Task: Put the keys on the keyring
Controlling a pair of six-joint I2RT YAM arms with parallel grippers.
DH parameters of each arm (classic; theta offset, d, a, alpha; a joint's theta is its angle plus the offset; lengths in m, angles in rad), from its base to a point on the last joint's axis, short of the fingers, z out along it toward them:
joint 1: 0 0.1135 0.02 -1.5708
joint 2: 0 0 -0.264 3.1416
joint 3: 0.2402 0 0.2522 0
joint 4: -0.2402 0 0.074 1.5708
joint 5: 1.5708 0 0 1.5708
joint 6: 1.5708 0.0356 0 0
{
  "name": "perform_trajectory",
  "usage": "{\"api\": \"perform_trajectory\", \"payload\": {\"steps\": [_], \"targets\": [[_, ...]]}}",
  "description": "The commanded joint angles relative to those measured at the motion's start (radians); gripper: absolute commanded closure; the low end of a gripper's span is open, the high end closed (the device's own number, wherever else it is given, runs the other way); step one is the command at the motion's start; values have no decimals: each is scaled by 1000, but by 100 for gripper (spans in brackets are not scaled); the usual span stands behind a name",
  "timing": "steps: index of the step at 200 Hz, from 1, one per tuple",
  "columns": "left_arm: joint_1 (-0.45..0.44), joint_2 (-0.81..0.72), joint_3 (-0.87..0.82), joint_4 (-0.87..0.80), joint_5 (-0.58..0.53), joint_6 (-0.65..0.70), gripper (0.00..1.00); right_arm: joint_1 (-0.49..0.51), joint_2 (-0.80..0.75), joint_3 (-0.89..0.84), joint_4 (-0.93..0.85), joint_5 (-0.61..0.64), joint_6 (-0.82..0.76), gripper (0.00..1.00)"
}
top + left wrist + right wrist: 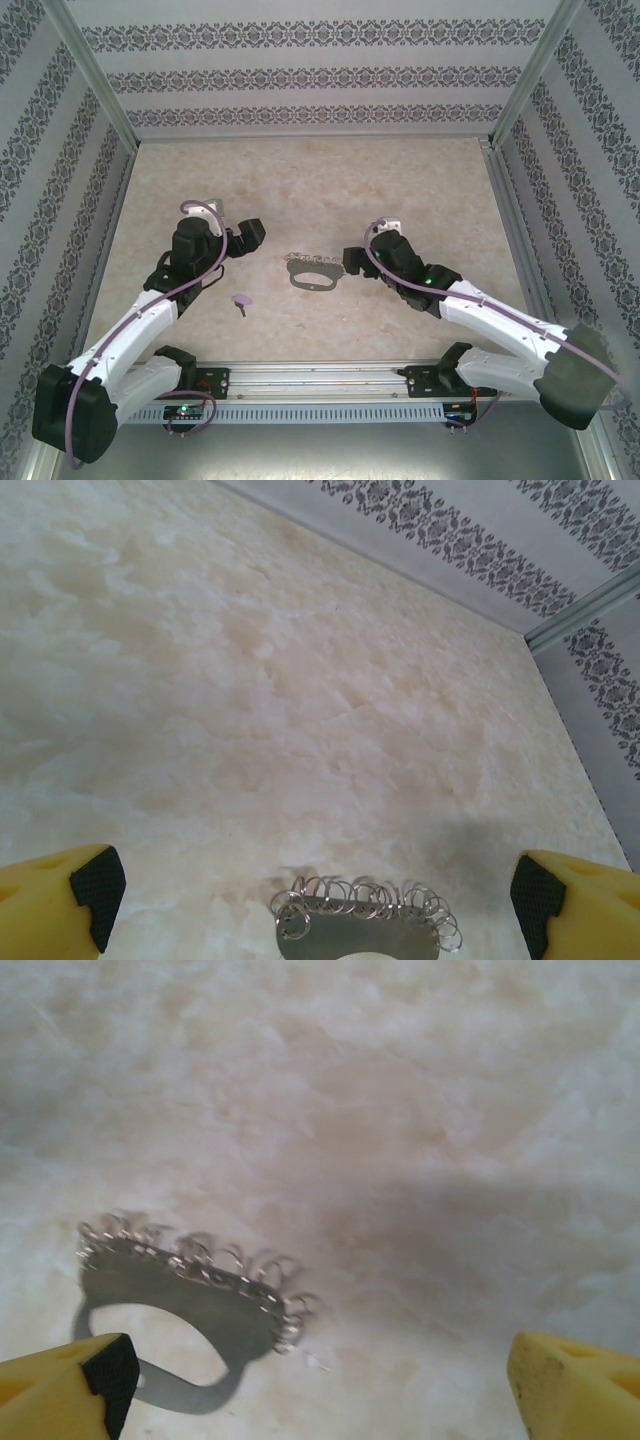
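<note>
Mid-table, between your two grippers, the keyring lies flat, its small rings strung along the far edge. The purple key sits loose on the marble-look tabletop, near-left of the keyring and apart from it. Your left gripper has its fingers wide apart, holding nothing. Your right gripper is just beside the keyring's right end, fingers also spread, gripping nothing

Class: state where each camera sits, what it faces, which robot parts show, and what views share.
Top external: overhead and behind, looking down at the beige table; left arm, right arm.
Left wrist: on left arm, facing the patterned wall; yellow-fingered left gripper.
Right wrist: on right arm, facing the table; yellow-fingered right gripper.
Shared: grey metal oval keyring.
</note>
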Motion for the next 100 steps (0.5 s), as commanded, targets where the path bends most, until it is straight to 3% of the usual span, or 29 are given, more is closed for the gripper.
{"api": "perform_trajectory", "payload": {"steps": [1, 42, 100], "targets": [[14, 25, 11, 28, 31, -18, 0, -55, 35, -35, 61, -139, 45, 9], [11, 65, 12, 53, 43, -28, 0, -60, 227, 11, 130, -230, 101, 13], [11, 70, 8, 53, 38, -22, 0, -15, 415, 108, 164, -258, 142, 14]]}}
